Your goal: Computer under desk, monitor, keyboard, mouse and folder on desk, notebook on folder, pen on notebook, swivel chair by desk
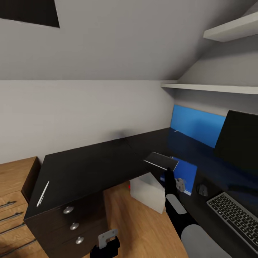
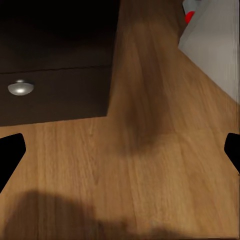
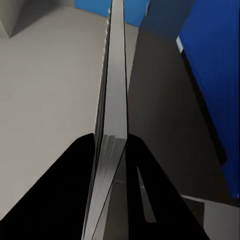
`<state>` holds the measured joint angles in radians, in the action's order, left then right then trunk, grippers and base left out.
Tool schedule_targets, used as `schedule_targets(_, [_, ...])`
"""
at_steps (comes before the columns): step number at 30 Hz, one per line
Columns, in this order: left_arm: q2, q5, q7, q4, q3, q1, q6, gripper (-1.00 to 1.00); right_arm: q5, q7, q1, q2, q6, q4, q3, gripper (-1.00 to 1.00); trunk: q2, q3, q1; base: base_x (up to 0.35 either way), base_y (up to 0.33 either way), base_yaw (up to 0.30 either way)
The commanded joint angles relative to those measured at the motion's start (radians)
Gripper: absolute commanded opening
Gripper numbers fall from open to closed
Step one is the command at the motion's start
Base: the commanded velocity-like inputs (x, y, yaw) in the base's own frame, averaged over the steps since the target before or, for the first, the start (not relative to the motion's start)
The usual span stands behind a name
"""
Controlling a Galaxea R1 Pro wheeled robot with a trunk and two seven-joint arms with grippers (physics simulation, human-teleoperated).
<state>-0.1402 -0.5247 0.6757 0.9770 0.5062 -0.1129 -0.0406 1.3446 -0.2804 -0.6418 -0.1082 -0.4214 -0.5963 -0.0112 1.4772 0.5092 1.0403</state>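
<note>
Thin grey flat notebook (image 1: 161,161) with dark cover gripped edge-on by right end effector (image 1: 168,175), held tilted above inner corner of glossy black L-shaped worktop (image 1: 89,161). Stacked page edges seen in right wrist view (image 3: 112,150). Flat bright blue folder (image 1: 186,173) laid on worktop just beyond notebook; small black mouse (image 1: 202,190) beside it, then silver-grey keyboard (image 1: 236,216). Thin white pen (image 1: 43,193) laid near worktop's far left edge. Left end effector (image 2: 120,150) spread wide over wooden floor (image 2: 150,150).
</note>
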Motion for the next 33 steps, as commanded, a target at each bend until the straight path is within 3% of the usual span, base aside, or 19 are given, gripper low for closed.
schedule_targets(1, [0.001, -0.003, 0.007, 0.002, 0.002, -0.001, -0.004, 1.0, 0.01, -0.011, -0.001, -0.001, 0.0, 0.001, -0.001, -1.0, 0.001, 0.001, 0.0, 0.0, 0.0, -0.266])
schedule_targets(16, [0.001, -0.002, 0.007, 0.002, 0.003, -0.001, -0.002, 1.0, 0.01, -0.011, -0.001, 0.0, 0.001, 0.003, -0.001, -1.0, 0.001, 0.001, 0.0, 0.0, 0.0, -0.232])
schedule_targets(26, [0.001, -0.001, 0.006, 0.002, 0.003, -0.001, -0.002, 1.0, 0.004, -0.011, -0.001, 0.002, 0.012, 0.003, 0.001, -1.0, 0.001, 0.001, 0.0, 0.0, 0.0, -0.027])
schedule_targets(33, [0.001, -0.001, 0.007, 0.002, 0.003, -0.001, -0.002, 1.0, 0.005, -0.01, -0.001, 0.019, 0.014, 0.003, 0.005, -1.0, 0.001, 0.001, 0.0, 0.0, 0.0, 0.0])
